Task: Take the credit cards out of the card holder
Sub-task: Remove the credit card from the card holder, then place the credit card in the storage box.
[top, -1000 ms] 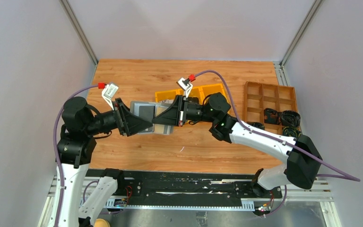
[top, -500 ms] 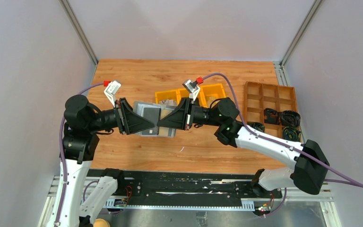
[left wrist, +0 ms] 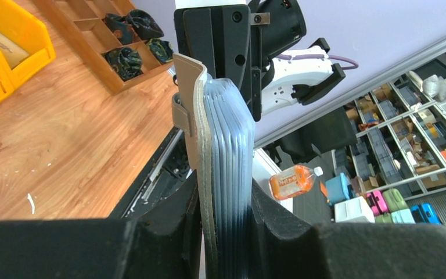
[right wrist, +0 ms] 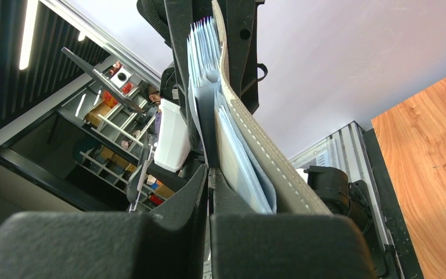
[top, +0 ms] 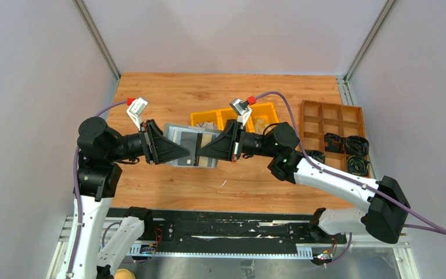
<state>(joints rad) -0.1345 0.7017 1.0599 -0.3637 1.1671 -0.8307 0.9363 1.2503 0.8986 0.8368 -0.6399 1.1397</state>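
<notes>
Drawn slightly apart near yellow bins [top: 261, 114]: left hand [top: 187, 152], right hand [top: 201, 152], both clenched on card holder [top: 181, 136]. Spread wider, likely easing removal of credit cards [left wrist: 227, 133].

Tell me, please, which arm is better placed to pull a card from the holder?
Right, likely: the right gripper has its jaws pinched on just a thin inner layer of the card holder, while the left gripper clamps the whole stack, anchoring it.

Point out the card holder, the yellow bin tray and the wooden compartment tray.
card holder [top: 181, 137]: top external view, its exposed grey face.
yellow bin tray [top: 262, 106]: top external view, far rim, right bin.
wooden compartment tray [top: 331, 103]: top external view, far rim.
</notes>
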